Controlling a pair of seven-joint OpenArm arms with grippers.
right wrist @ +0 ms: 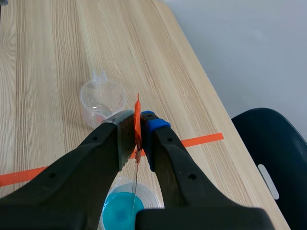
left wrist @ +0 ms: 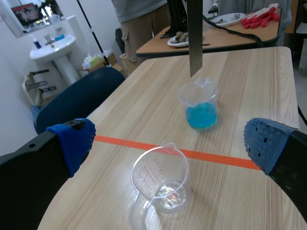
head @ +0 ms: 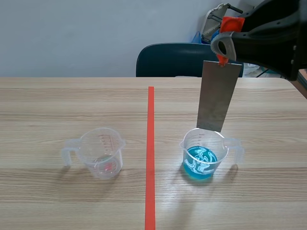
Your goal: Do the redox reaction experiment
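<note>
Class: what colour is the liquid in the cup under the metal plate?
The liquid is blue; best in scene view.

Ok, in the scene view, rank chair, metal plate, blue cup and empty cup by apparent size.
1. Chair, only its back showing.
2. Plate, raised, maybe nearer the camera: unsure.
3. Blue cup and empty cup: alike.

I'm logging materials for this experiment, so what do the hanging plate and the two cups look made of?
The plate: probably metal sheet, thin, flat, dull grey. The blue-liquid cup and the other cup: clear moulded plastic, see-through with handles; the latter shows red printed markings.
</note>
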